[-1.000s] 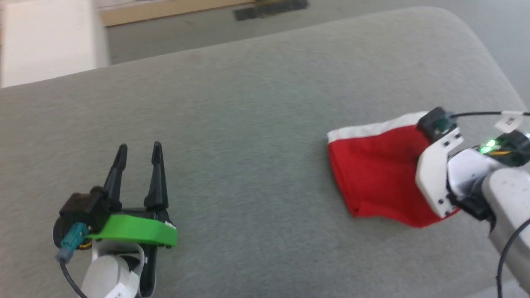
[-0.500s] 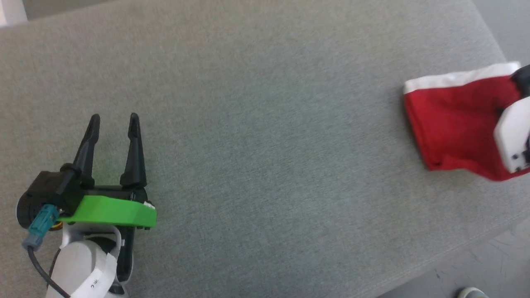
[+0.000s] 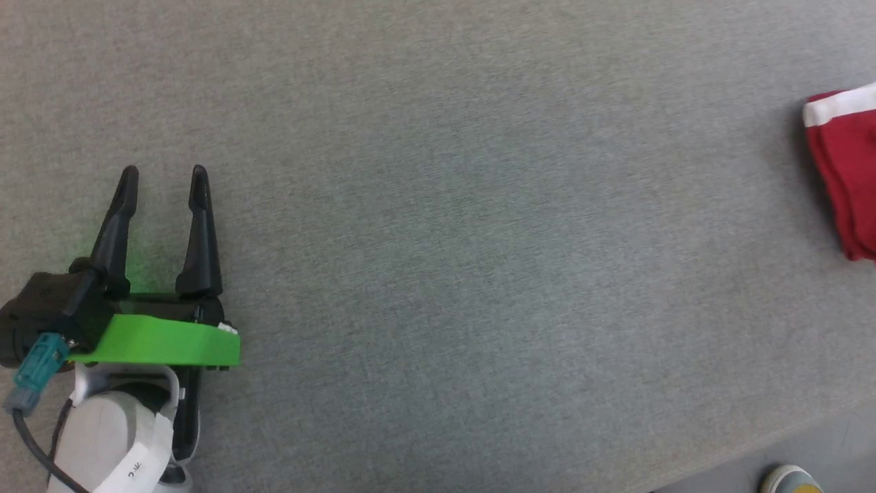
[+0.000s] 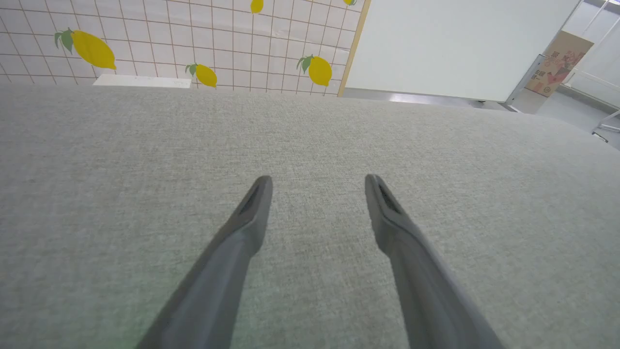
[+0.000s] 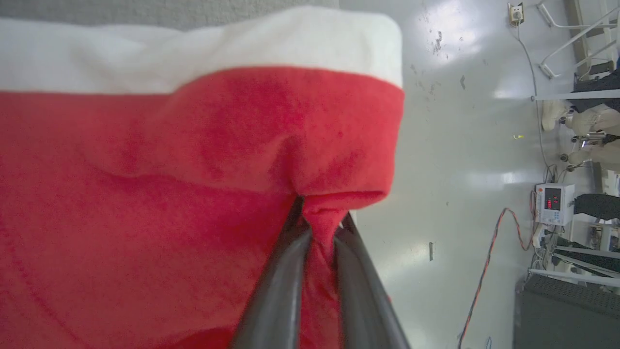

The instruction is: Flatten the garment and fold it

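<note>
The garment (image 3: pixel 845 171) is a folded red piece with a white band, lying at the right edge of the head view on the grey cushioned surface (image 3: pixel 445 205). In the right wrist view the garment (image 5: pixel 145 184) is seen up close, and my right gripper (image 5: pixel 319 218) is shut on a pinched fold of its red cloth near the surface's edge. My left gripper (image 3: pixel 163 183) hovers open over bare grey fabric at the lower left, far from the garment, and the left gripper (image 4: pixel 317 186) has nothing between its fingers.
The surface's front edge runs across the lower right of the head view, with floor and the toe of a shoe (image 3: pixel 790 479) beyond it. A lemon-patterned tiled wall (image 4: pixel 193 43) and a white board (image 4: pixel 460 43) stand past the far edge.
The camera has tilted down, and my right arm moved the garment to the right edge and left the head view. My left gripper stays open.
</note>
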